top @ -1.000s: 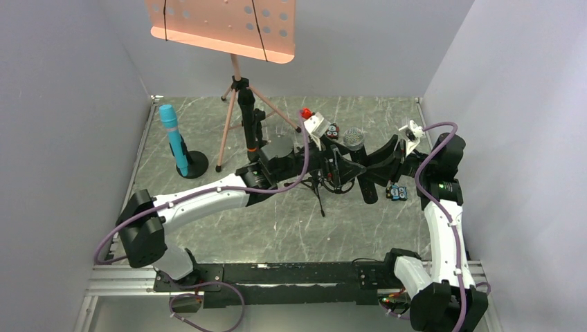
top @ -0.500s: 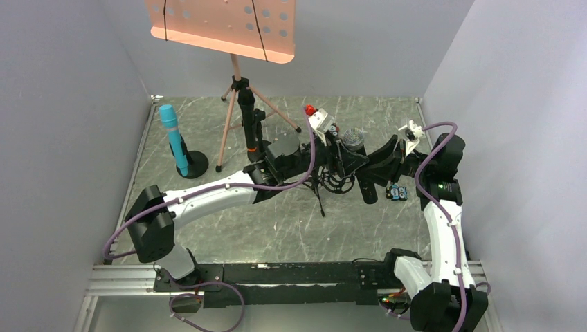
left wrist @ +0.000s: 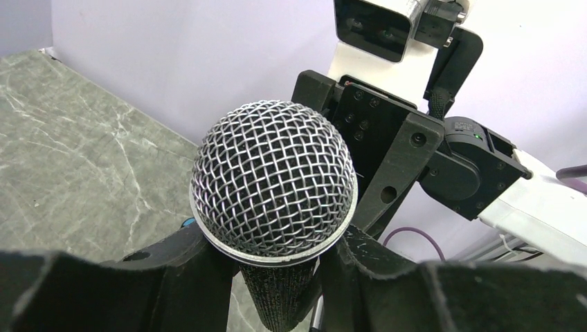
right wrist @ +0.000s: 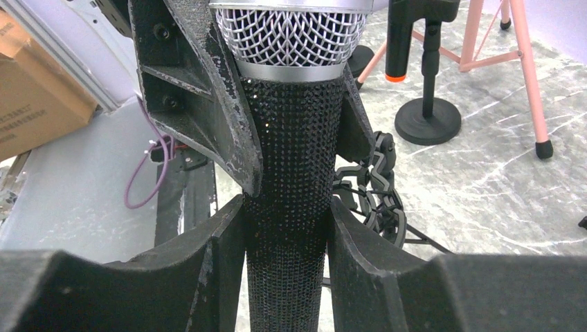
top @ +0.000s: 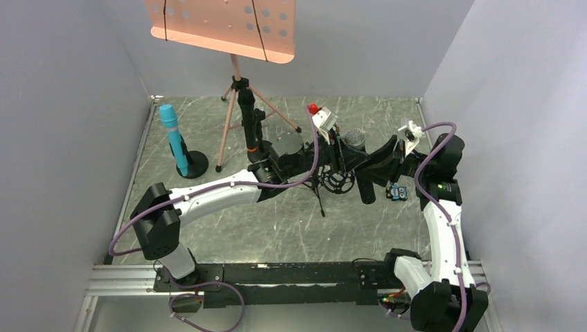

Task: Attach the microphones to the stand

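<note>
The left gripper point(left wrist: 277, 280) is clamped on the neck of the mesh-headed microphone point(left wrist: 273, 180), just under the silver head; the right gripper point(right wrist: 287, 238) is clamped lower down on the same black, sparkly body; both sets of jaws press against the body with no gap showing. The microphone stands roughly upright between the two arms, held in the air toward the right of the table, with a black ring clip point(top: 337, 183) on thin tripod legs just beside and below it.

Further out, the cyan microphone point(top: 171, 135) stands upright in a holder on a round base point(top: 197, 166) at the left; the orange-ringed microphone point(top: 247, 121) appears to sit upright on its own stand next to the pink legs of the music stand point(top: 232, 104).

Judging from this, two of the three look mounted; the mesh-headed one is left, and it most likely has to go down into the ring clip.

No brand or writing is legible on any microphone; the cardboard box point(right wrist: 31, 90) shows no readable label.
</note>
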`<action>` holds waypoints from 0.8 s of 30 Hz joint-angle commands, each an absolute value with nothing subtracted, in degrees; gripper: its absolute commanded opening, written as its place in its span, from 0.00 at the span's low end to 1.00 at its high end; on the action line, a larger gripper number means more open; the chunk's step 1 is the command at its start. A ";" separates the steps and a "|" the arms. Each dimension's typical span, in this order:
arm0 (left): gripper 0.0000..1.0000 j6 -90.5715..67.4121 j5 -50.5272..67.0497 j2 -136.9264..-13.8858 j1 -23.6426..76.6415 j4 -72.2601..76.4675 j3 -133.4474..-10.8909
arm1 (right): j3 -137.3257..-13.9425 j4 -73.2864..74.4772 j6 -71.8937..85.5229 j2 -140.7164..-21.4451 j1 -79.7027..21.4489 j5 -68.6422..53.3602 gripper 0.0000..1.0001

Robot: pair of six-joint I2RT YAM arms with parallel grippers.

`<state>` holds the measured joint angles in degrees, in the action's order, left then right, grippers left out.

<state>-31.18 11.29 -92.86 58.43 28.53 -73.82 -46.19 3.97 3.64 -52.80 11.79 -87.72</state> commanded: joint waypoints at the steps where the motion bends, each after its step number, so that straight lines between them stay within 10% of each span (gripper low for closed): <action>1: 0.00 -31.14 12.83 -90.76 58.47 32.55 -74.08 | -46.77 1.45 3.68 -52.31 11.54 -89.93 0.14; 8: 0.00 -30.05 11.50 -83.83 57.18 32.78 -70.13 | -48.05 7.64 -1.86 -51.69 11.51 -89.65 0.82; 24: 0.00 -12.39 4.37 -66.73 56.16 4.82 -74.13 | -49.17 12.45 -7.28 -51.06 13.20 -88.46 0.90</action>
